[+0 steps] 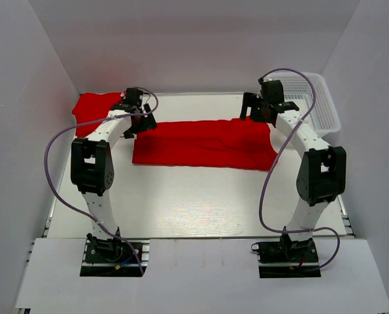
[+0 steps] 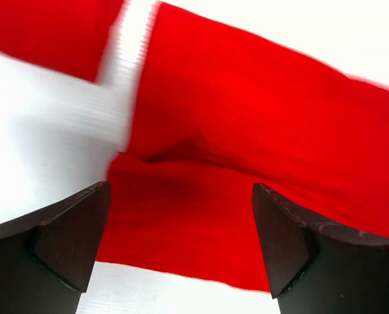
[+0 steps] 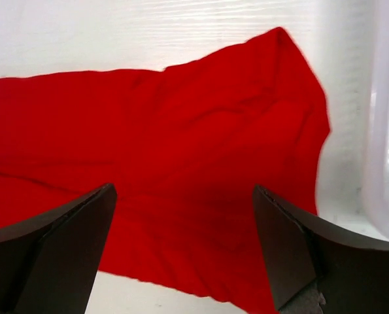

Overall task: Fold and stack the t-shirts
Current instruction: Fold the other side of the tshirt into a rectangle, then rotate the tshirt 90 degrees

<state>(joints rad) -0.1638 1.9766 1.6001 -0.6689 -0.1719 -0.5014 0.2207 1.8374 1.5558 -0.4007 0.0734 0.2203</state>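
Note:
A red t-shirt (image 1: 204, 144) lies folded into a long flat band across the middle of the table. A second red t-shirt (image 1: 95, 111) sits at the far left corner. My left gripper (image 1: 132, 118) hovers over the band's far left end, open, with only cloth (image 2: 201, 203) below its jaws. My right gripper (image 1: 254, 111) hangs over the band's far right end, open too, the shirt (image 3: 181, 196) spread beneath it. Neither gripper holds anything.
A white mesh basket (image 1: 318, 104) stands at the back right, close to my right gripper. White walls close in the table on the left, back and right. Bare white tabletop (image 1: 194, 203) lies between the band and the arm bases.

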